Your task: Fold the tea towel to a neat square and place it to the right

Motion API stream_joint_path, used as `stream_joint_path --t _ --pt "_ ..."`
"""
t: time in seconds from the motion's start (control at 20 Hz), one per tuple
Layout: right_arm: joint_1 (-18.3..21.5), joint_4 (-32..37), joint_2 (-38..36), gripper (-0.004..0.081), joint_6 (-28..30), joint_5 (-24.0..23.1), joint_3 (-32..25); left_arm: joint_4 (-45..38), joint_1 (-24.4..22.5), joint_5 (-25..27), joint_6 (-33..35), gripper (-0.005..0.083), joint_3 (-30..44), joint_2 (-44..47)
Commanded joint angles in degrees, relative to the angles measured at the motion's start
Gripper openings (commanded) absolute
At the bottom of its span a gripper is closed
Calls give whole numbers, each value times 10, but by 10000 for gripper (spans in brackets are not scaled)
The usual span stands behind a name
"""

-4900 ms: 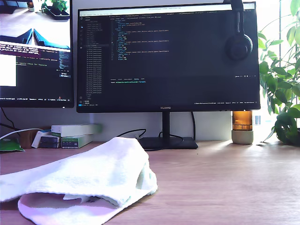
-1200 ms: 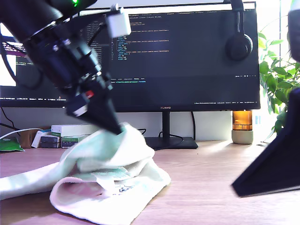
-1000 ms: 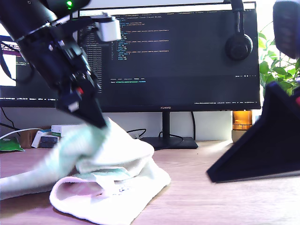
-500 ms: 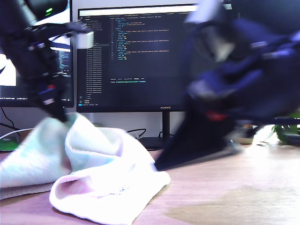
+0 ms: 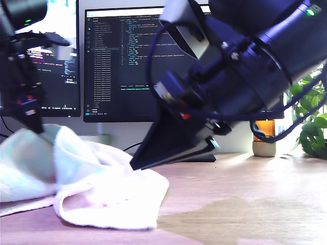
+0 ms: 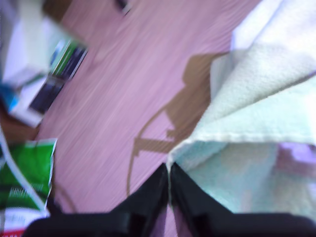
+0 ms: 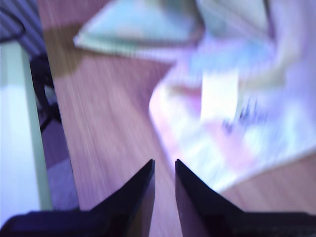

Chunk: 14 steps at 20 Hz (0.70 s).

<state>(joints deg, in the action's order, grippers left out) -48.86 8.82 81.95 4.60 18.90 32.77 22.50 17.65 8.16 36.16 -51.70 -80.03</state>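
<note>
Exterior view first: the tea towel (image 5: 97, 191) lies heaped on the wooden desk (image 5: 245, 204) toward the exterior view's left, one edge pulled up into a peak under my first gripper (image 5: 33, 125). That gripper comes down from the top of the exterior view's left side, in front of a smaller monitor (image 5: 56, 76). My first wrist view shows its two dark fingers pressed together with no gap, pinching a hemmed corner of the tea towel (image 6: 247, 148) right at the tips (image 6: 169, 170); the cloth spreads away from them over the desk, with flat boxes (image 6: 44, 84) and a green packet (image 6: 22, 173) well apart.

My second gripper (image 5: 135, 164) reaches in from the exterior view's upper right, across the large monitor (image 5: 122, 61), with its pointed tip just at the towel's upper fold. In my second wrist view its fingers (image 7: 140, 190) stand nearly together with a narrow slit between them and nothing held; the blurred towel (image 7: 232, 108), with a small dark mark, lies just beyond the tips.

An amber jar (image 5: 264, 138) and a plant (image 5: 309, 122) stand at the exterior view's right.
</note>
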Motion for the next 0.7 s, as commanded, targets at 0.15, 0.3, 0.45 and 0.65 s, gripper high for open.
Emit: stream_joint_path --t 0.15,0.3,0.45,0.65 --pt "-4 -14 0 109 4 0 -3 -43 -15 -6 -1 414 2 -1" --pt "-4 -15 0 109 4 0 -3 -46 -28 1 31 414 2 -1" --pt "-4 -15 0 109 4 0 -3 -46 -52 15 44 413 2 -1" --pt "-4 -15 0 109 4 0 -3 -46 -85 37 46 413 2 -1"
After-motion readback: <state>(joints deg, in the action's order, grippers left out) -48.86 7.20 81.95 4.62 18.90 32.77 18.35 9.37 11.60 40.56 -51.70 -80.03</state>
